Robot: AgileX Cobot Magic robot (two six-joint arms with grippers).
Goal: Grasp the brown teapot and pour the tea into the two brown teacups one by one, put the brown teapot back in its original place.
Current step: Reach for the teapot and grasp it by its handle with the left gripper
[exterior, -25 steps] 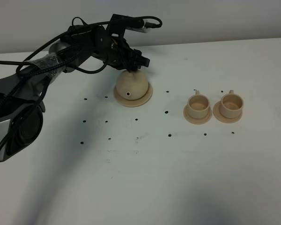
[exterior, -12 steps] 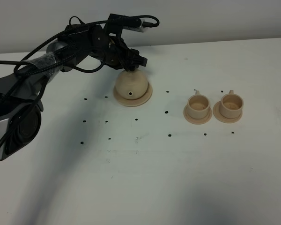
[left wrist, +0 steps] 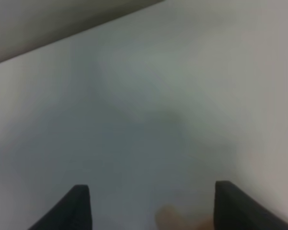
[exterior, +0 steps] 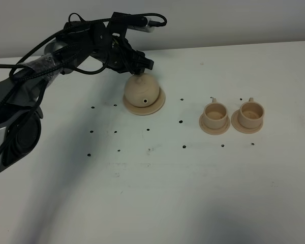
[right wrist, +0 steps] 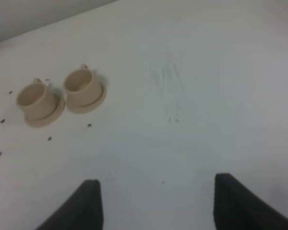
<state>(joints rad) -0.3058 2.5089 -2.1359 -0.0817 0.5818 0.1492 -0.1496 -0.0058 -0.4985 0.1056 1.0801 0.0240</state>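
With my left gripper [exterior: 141,71] poised, jaws spread and empty, at the 12 o'clock edge of the brown teapot [exterior: 142,91] seated on its saucer [exterior: 160,104], I should descend squarely over the handle, presumably hidden there, before closing.

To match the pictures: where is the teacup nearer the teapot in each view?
Exterior high: teacup right of centre, left one of the pair.
Left wrist: not in it.
Right wrist: teacup beside its twin, beyond the open jaws.
Shared landmark: the dark dot just in front of it.
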